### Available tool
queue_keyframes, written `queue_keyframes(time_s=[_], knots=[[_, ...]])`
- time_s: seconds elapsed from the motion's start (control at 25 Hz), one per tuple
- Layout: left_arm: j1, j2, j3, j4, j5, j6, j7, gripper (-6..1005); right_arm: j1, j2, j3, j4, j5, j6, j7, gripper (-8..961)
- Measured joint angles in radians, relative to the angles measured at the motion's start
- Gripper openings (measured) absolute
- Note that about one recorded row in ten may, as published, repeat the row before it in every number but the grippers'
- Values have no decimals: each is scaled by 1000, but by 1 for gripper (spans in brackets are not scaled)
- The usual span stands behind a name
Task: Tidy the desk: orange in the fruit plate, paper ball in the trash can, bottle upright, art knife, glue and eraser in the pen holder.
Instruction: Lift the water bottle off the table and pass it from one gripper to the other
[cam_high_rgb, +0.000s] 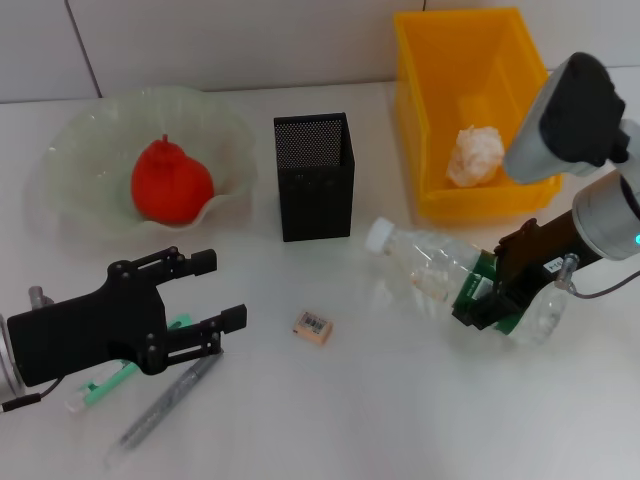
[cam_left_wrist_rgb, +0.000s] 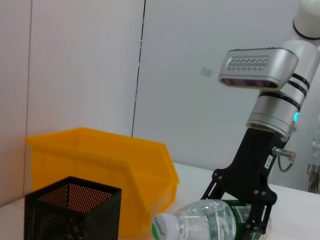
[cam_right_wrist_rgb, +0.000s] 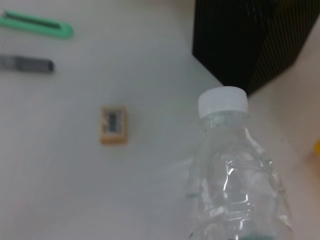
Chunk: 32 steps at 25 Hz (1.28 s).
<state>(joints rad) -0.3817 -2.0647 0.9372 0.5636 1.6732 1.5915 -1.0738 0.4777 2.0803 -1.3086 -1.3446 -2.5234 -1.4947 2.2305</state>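
The orange (cam_high_rgb: 172, 182) sits in the pale green fruit plate (cam_high_rgb: 70, 150) at the back left. The paper ball (cam_high_rgb: 475, 155) lies inside the yellow trash can (cam_high_rgb: 425, 120). Between them stands the black mesh pen holder (cam_high_rgb: 314, 175) (cam_left_wrist_rgb: 70, 212) (cam_right_wrist_rgb: 250, 40). The bottle (cam_high_rgb: 430, 265) (cam_left_wrist_rgb: 200, 225) (cam_right_wrist_rgb: 235, 170) lies on its side, cap toward the pen holder, with my right gripper (cam_high_rgb: 490, 292) (cam_left_wrist_rgb: 252, 217) shut around its green label. The eraser (cam_high_rgb: 313, 327) (cam_right_wrist_rgb: 113, 124) rests on the table in front. My left gripper (cam_high_rgb: 215, 290) is open over the green art knife (cam_high_rgb: 108, 385) (cam_right_wrist_rgb: 37, 25) and the grey glue stick (cam_high_rgb: 165, 400) (cam_right_wrist_rgb: 25, 64).
The white table (cam_high_rgb: 400, 400) runs to a white wall behind the trash can. A bare strip of table lies between the eraser and the bottle.
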Motion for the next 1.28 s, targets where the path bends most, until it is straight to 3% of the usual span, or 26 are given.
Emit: queue_keyframes(time_s=[0.36,0.48,0.64,0.68,0.72,0.92,0.96,1.24,1.28], knots=[[5,0,-12,-1,-45,3,4,752,-123,0,153,-104,312,-53,-199,760],[21,-5,-24,-46,-209,26,13,752,-182,0,202,-103,480,-59,-315,761],[21,-5,-24,-46,-209,26,13,752,-250,1,243,-49,701,-62,-484,761],[1,-5,-22,-163,-390,75,22,752,-260,0,252,-24,752,-63,-522,761],[-18,-6,-22,-211,-445,111,27,752,-264,-1,263,6,797,-67,-558,761],[-31,-6,-22,-234,-468,133,28,751,-249,1,302,158,948,-132,-741,761],[-83,-9,-20,-292,-481,193,19,751,-242,2,302,180,963,-143,-760,761],[-101,-12,-14,-301,-481,213,14,751,-157,2,292,327,978,-179,-850,761],[-129,-14,2,-314,-482,242,6,751,-145,2,292,344,977,-182,-855,761]])
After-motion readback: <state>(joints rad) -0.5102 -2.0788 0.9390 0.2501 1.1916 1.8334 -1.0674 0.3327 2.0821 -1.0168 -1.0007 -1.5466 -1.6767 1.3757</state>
